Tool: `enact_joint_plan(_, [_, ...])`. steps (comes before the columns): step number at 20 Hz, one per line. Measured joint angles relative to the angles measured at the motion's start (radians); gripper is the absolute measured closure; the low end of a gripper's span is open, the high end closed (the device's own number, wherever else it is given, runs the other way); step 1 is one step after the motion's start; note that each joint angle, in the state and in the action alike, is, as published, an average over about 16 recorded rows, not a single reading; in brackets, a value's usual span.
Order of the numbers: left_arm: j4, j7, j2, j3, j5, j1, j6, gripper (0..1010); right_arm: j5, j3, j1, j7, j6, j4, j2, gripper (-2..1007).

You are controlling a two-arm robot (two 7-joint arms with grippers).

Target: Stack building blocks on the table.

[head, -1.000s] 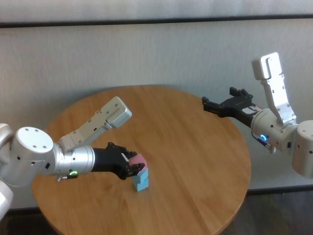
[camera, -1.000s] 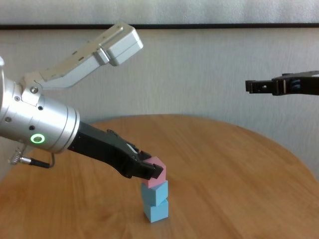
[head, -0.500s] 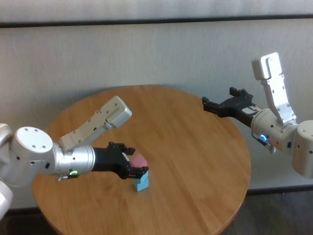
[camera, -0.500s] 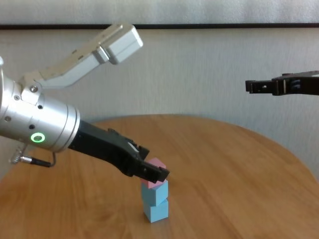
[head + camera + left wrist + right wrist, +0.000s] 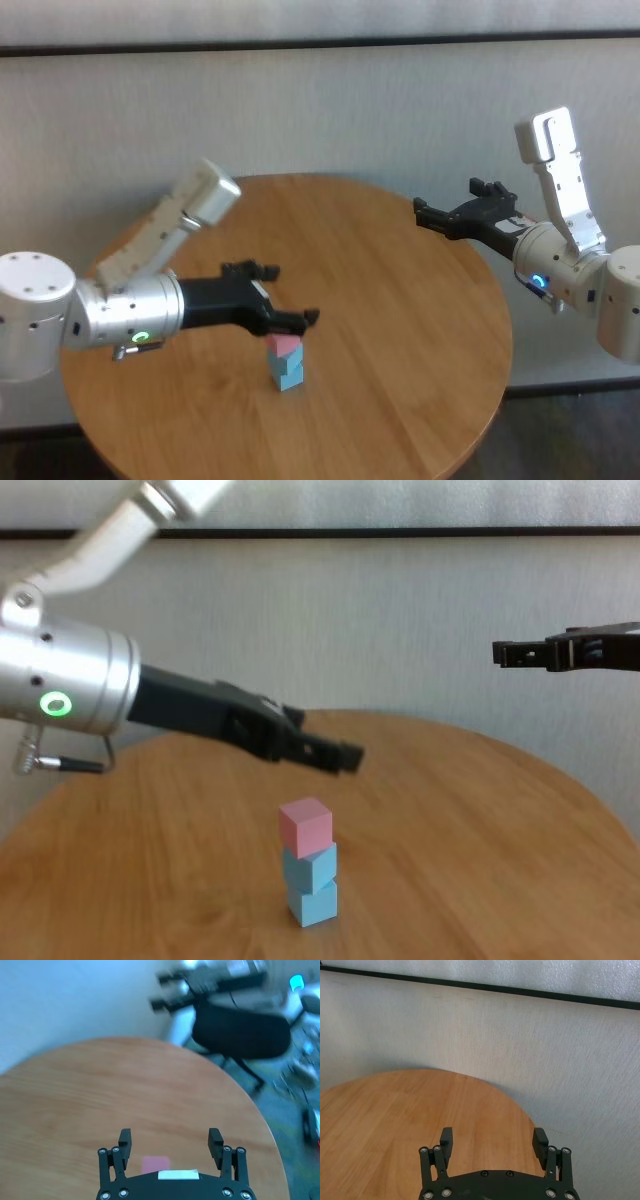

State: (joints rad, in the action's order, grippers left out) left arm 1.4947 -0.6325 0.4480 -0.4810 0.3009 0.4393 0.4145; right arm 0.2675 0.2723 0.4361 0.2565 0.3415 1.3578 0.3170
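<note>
Three building blocks stand as one tower on the round wooden table (image 5: pixel 400 300): a pink cube (image 5: pixel 305 824) on top of two light blue cubes (image 5: pixel 311 883). The head view shows the same pink cube (image 5: pixel 283 346) near the table's middle. My left gripper (image 5: pixel 288 293) hovers open just above the tower, touching nothing. In the left wrist view its fingers (image 5: pixel 125 1138) spread wide, with the pink cube (image 5: pixel 156 1164) far below between them. My right gripper (image 5: pixel 447 197) hangs open and empty over the table's far right edge.
A pale wall runs close behind the table. A black office chair (image 5: pixel 240 1035) stands on the floor beyond the table's edge. The table's rim (image 5: pixel 560 770) curves off to the right.
My left gripper opened, let go of the pink cube and lifted away above the tower. The pink cube stays on top of the two blue ones. The right arm has not moved.
</note>
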Motion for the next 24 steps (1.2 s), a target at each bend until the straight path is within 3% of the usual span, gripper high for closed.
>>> enact_joint_plan(6, [0.078, 0.174, -0.028, 0.119, 0.052, -0.112, -0.058, 7, 0.000, 0.000, 0.000, 0.000, 0.000, 0.000, 0.000, 1])
enact_joint_plan(10, [0.124, 0.301, -0.052, 0.189, 0.052, -0.187, -0.106, 7, 0.000, 0.000, 0.000, 0.000, 0.000, 0.000, 0.000, 0])
enact_joint_plan(13, [0.147, 0.370, -0.067, 0.223, 0.043, -0.227, -0.139, 7, 0.000, 0.000, 0.000, 0.000, 0.000, 0.000, 0.000, 1])
enact_joint_plan(19, [0.167, 0.428, -0.081, 0.244, 0.019, -0.258, -0.172, 7, 0.000, 0.000, 0.000, 0.000, 0.000, 0.000, 0.000, 0])
enact_joint_plan(24, [0.167, 0.426, -0.081, 0.243, 0.016, -0.257, -0.173, 7, 0.000, 0.000, 0.000, 0.000, 0.000, 0.000, 0.000, 0])
